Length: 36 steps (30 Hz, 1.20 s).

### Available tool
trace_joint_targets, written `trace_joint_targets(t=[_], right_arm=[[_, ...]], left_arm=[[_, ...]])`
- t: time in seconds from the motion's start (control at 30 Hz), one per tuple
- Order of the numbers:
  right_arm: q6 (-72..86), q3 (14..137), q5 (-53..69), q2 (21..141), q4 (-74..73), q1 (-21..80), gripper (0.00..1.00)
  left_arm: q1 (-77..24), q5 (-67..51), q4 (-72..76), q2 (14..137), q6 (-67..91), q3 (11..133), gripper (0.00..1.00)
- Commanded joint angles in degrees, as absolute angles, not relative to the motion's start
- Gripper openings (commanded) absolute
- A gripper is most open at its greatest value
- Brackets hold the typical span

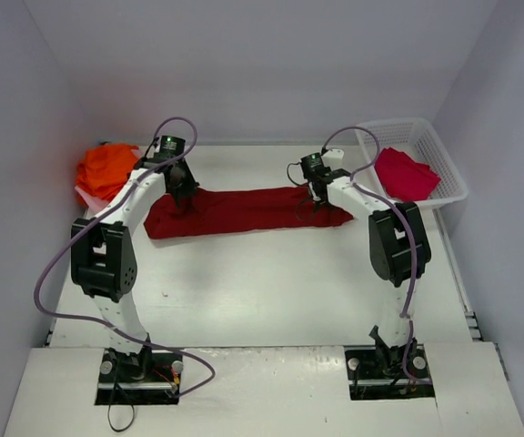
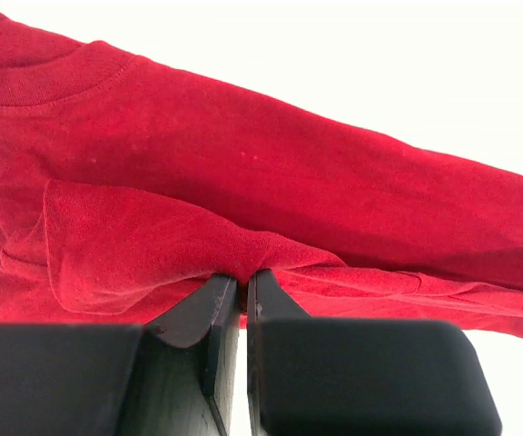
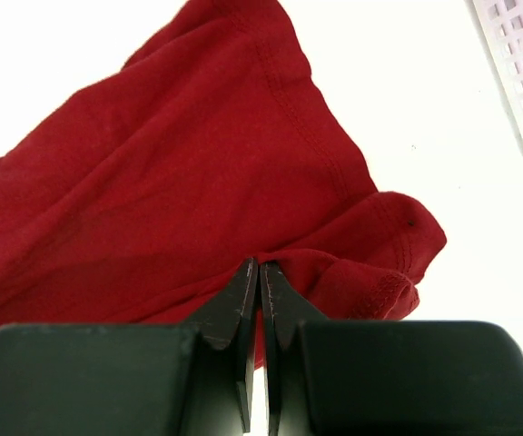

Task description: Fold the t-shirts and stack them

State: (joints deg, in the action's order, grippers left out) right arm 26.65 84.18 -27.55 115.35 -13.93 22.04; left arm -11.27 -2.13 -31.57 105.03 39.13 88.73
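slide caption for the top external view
Left gripper and right gripper pinch opposite ends of the dark red cloth t-shirt; bright orange shirts far left, crimson shirt in white lattice basket.

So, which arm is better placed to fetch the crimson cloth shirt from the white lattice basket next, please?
Right: the right gripper pinches the dark red shirt beside the basket; the left gripper is opposite.

Both shut on dark red shirt; basket (image 1: 446, 162) far right, orange t-shirts (image 1: 105, 169) far left.

Dark red t-shirt (image 1: 244, 211), orange shirts (image 1: 105, 169), white lattice basket (image 1: 444, 162).
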Motion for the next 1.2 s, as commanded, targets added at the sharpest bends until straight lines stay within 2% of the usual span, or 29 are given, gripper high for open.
trace_joint_targets(t=[0.0, 1.17], right_arm=[[25.49, 87.10, -29.09, 114.26, -13.36, 21.10, 0.00], [20.83, 98.61, -26.90, 124.36, -12.92, 19.86, 0.00]], left_arm=[[-10.11, -1.05, -30.23, 104.50, 37.97, 91.93, 0.00], [-5.89, -2.63, -27.96, 108.54, 37.35, 92.11, 0.00]])
